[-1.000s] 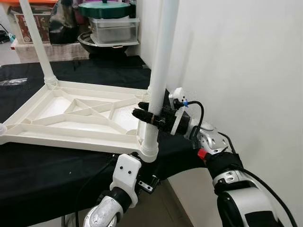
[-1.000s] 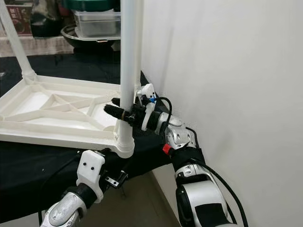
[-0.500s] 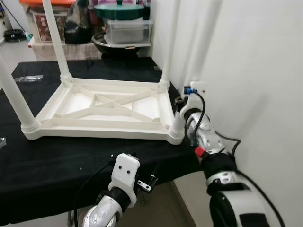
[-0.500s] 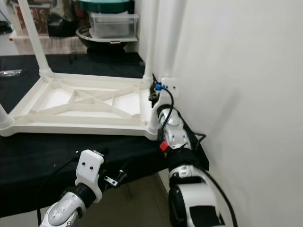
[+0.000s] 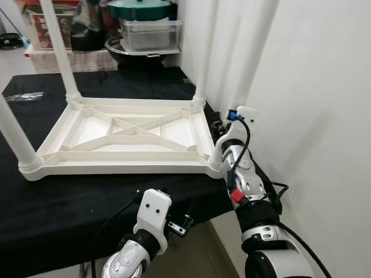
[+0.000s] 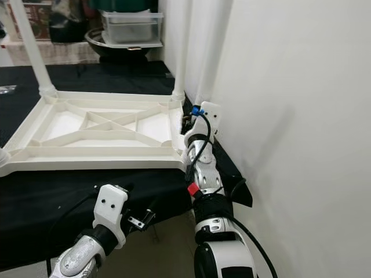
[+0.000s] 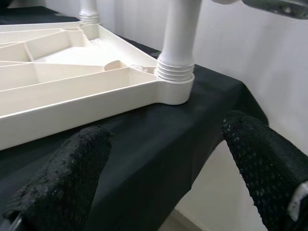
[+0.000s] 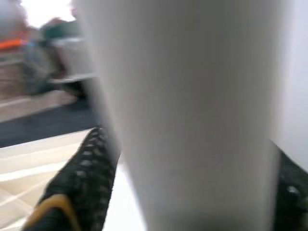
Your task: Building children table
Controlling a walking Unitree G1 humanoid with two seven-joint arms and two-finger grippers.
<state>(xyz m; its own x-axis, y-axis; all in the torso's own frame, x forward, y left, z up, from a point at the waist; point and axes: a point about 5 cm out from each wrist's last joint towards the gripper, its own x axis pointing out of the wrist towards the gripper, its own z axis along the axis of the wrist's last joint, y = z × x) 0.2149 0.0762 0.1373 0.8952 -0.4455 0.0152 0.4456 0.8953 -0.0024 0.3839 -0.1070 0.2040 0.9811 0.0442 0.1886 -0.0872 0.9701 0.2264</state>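
Jaws: right gripper (image 8: 183, 187) clamped on near-right leg (image 5: 243, 75); left gripper (image 7: 159, 183) apart, idle — twist leg upright, squarely into tabletop (image 5: 124, 165) socket.

The right arm reaches forward, its wrist raised and its pincer (image 8: 192, 159) closed around a white table leg (image 8: 187, 110), one black finger on each side. The left arm is bent low, wrist upturned, and its pincer (image 7: 159, 178) points forward with fingers (image 7: 67, 183) spread wide, gripping nothing.
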